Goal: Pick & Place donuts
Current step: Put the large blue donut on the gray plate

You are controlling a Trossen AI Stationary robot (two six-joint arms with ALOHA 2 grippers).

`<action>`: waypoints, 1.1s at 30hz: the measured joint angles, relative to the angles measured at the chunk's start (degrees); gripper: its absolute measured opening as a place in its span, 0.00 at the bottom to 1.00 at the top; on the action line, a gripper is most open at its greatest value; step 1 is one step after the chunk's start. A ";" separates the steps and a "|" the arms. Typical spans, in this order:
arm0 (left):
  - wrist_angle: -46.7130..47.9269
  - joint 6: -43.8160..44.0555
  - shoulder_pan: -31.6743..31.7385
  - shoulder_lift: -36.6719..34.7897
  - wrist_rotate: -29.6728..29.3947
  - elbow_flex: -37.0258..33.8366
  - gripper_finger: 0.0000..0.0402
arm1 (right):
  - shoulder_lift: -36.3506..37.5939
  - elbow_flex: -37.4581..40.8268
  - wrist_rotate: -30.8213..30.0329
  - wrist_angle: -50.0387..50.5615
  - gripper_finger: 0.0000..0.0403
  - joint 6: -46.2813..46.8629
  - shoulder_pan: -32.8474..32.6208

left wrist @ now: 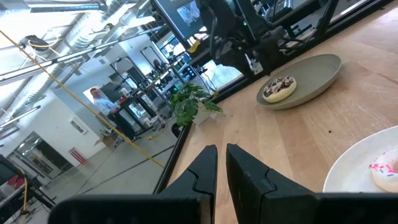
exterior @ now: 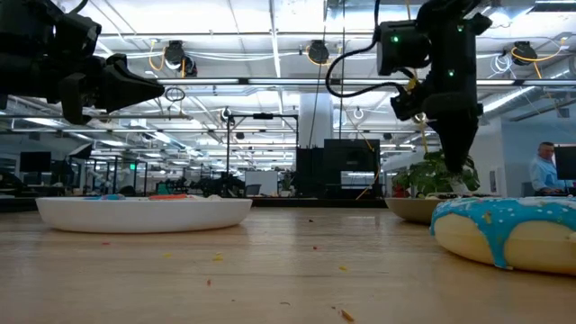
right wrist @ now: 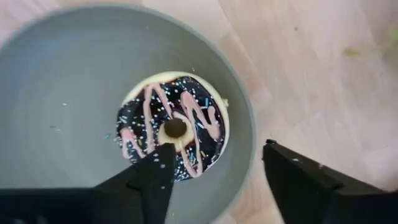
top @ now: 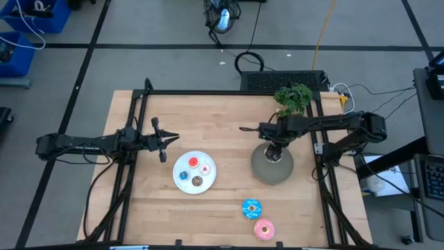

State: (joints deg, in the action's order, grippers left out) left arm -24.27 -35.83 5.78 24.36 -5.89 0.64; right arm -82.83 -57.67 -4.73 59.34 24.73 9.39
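Chocolate-iced sprinkled donut (right wrist: 172, 126) (pink drizzle) in grey plate (right wrist: 56, 93)

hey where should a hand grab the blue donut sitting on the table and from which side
Come straight down on the blue donut. It lies flat on the bare table, so pinch across one side of the ring, one finger in the hole. The pink donut sits close by, so grip the far side.

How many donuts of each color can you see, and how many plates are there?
Brown sprinkled donut: 1
Big blue donut: 1
Big pink donut: 1
Tiny donuts on the white plate: 4
White plate: 1
Grey plate: 1
Total: 7 donuts, 2 plates
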 joint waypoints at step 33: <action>0.00 0.02 0.00 0.00 0.00 0.00 0.10 | 0.00 -11.91 0.27 3.14 0.00 7.41 -13.62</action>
State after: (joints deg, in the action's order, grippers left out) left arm -24.27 -35.81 5.78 24.36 -5.89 0.64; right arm -82.83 -69.58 -4.46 62.48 32.14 -4.23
